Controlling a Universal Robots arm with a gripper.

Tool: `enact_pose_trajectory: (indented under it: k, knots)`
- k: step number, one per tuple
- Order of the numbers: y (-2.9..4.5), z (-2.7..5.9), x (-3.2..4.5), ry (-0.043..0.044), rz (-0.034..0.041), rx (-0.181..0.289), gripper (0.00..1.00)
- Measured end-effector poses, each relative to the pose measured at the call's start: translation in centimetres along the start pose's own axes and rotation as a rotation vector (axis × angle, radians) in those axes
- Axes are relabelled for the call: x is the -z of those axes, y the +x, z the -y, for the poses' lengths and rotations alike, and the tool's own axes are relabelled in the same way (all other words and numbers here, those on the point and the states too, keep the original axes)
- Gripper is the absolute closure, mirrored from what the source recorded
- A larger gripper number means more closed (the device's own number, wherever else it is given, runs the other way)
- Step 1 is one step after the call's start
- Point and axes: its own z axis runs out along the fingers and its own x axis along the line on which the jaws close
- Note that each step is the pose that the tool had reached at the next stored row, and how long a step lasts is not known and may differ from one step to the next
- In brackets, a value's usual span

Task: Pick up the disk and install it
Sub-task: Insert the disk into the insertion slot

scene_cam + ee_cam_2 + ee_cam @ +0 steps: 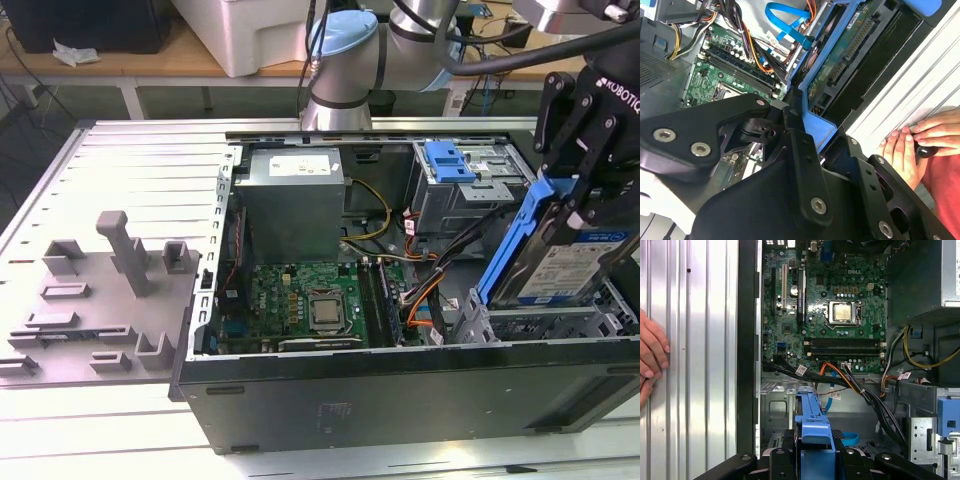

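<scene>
In the exterior view my gripper (568,195) is shut on the disk (585,262), a silver drive with a white-and-blue label in a bright blue carrier rail (508,245). The disk hangs tilted, one end down, over the drive cage (545,322) at the right end of the open computer case (400,385). The second wrist view shows the disk's green circuit-board underside (840,55) and its blue rail clamped between my black fingers (800,150). In the first wrist view the blue rail (812,422) sticks out from my gripper (812,460) above the case floor.
Inside the case lie a green motherboard (310,300), a grey metal box with a white sticker (295,195), a small blue latch (448,160) and loose cables (430,280). A person's hand (910,145) rests on the ribbed table beside the case. Grey fixtures (120,250) stand at the exterior view's left.
</scene>
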Motion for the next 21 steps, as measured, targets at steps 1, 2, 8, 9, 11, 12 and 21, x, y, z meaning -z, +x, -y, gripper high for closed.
enact_pose_trajectory:
  k: [1,2,8,9,11,12,21]
  knots:
    - [0.0,0.0,-0.03,0.0,0.0001,0.0,0.63]
    - [0.0,0.0,-0.06,0.0,0.0,0.0,0.63]
    - [0.0,0.0,-0.26,0.0,0.0,0.0,0.63]
    - [0.0,0.01,-0.3,0.0,0.0,0.0,0.63]
    - [0.0,0.0,-0.37,0.0,0.0,0.0,0.63]
    - [0.0,0.01,-0.41,0.0,0.0,0.0,0.63]
    - [0.01,0.01,-0.77,0.0,0.0001,0.0,0.63]
